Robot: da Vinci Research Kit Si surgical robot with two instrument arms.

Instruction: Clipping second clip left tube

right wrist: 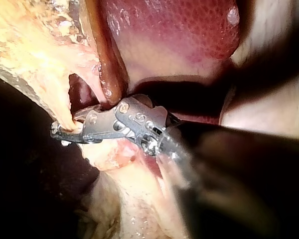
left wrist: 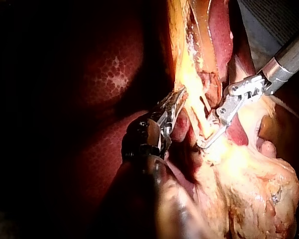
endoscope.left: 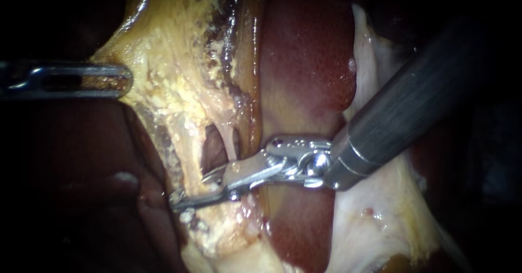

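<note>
My right instrument (endoscope.left: 190,190) lies crosswise over the left tube (endoscope.left: 187,154), which runs up and down in the endoscope view. Its jaws are open around the tube. My left instrument (endoscope.left: 124,80), well apart, grips the yellow tissue (endoscope.left: 179,77).

We see a dark red, glossy lobe of liver (endoscope.left: 307,50) in the middle of the endoscope view, with a small pale spot (endoscope.left: 352,64) on its right edge. Touching its left side runs a shiny amber-brown band of tissue (endoscope.left: 253,61), and left of that lies a lumpy yellow sheet of fatty tissue (endoscope.left: 179,82), pierced low down by a dark oval gap (endoscope.left: 211,152). Right of the lobe a smooth whitish membrane (endoscope.left: 375,218) spreads downward. Dim red liver surface (endoscope.left: 81,159) fills the lower left. In the left wrist view we find a honeycomb-patterned red surface (left wrist: 109,74) beside the fat
</note>
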